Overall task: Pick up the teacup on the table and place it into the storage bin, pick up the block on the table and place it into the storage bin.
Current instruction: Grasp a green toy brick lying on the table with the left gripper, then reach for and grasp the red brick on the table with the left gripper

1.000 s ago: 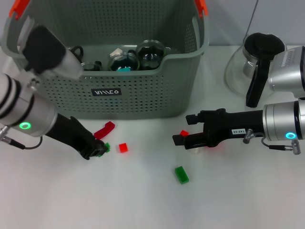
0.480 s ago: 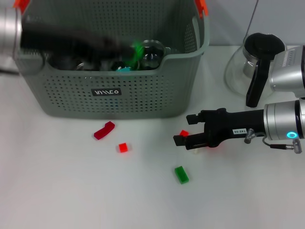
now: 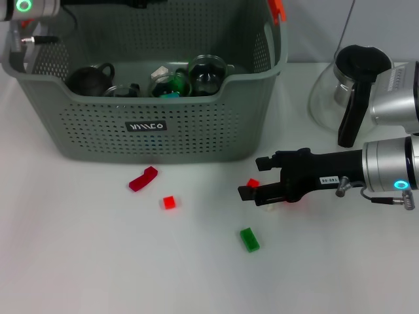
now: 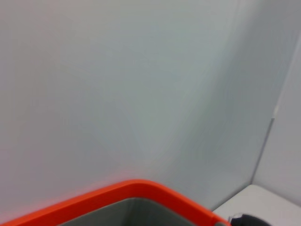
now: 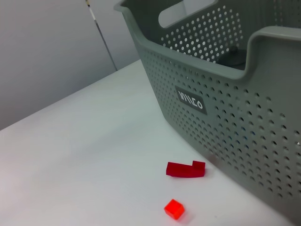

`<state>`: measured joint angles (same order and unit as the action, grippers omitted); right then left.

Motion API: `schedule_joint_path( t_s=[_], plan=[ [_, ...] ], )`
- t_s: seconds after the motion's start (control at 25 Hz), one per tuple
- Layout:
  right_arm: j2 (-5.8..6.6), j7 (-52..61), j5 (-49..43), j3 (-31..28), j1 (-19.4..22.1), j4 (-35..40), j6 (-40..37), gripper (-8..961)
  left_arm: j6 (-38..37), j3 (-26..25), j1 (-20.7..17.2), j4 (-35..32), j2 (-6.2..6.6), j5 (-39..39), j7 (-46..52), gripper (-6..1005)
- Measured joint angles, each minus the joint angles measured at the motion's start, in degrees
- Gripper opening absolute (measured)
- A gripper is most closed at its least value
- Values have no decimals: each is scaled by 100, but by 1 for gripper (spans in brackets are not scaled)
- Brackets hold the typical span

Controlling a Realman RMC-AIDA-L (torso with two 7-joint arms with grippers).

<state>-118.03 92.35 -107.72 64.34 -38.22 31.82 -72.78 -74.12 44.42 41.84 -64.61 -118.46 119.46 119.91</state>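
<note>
From the head view, your bin (image 3: 157,124) stands at the back of the white surface (image 3: 78,261), holding a dark teacup (image 3: 88,77), glass cups (image 3: 208,70) and a bit of green among them. Your left arm (image 3: 33,8) is up at the top edge above the bin's far rim; its claw is out of sight, so you cannot tell whether it is open or closed. On the surface in front of the bin lie a long red block (image 3: 143,178), a small red cube (image 3: 169,202), another red block (image 3: 253,183) just beside your right claw (image 3: 247,191), and a green block (image 3: 249,239) nearer you. The right claw hovers low over the surface with its jaws parted, gripping nothing. A glass pot (image 3: 347,91) stands at the far right. In the left wrist view you get only the wall and the bin's orange rim (image 4: 127,193). In the right wrist view you see the bin's perforated wall (image 5: 225,122), the long red block (image 5: 185,169) near it and the cube (image 5: 174,209) apart from it.
</note>
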Motion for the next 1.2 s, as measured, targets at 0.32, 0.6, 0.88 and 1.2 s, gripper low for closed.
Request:
schedule_joint_path(
  t_s=[0.32,0.6,0.88,1.2],
  plan=[
    [0,2,-4,-1,-1,-1,5,917,-356,84,-503,-666,-155,-471,-94,413],
    [0,3,-3,-33,23,-1,33,917,-2593,101,-1624,-1248,-468,-1855,-1411,735],
    [-15,34,0,-51,23,-1,50,916,-2979,339,-2277,-1238,-608,-1227,-2077,923],
    [-64,60,1,-53,-9,-29,157,916,-2735,382,-2212,-783,-612,143,-2297,921]
  ],
)
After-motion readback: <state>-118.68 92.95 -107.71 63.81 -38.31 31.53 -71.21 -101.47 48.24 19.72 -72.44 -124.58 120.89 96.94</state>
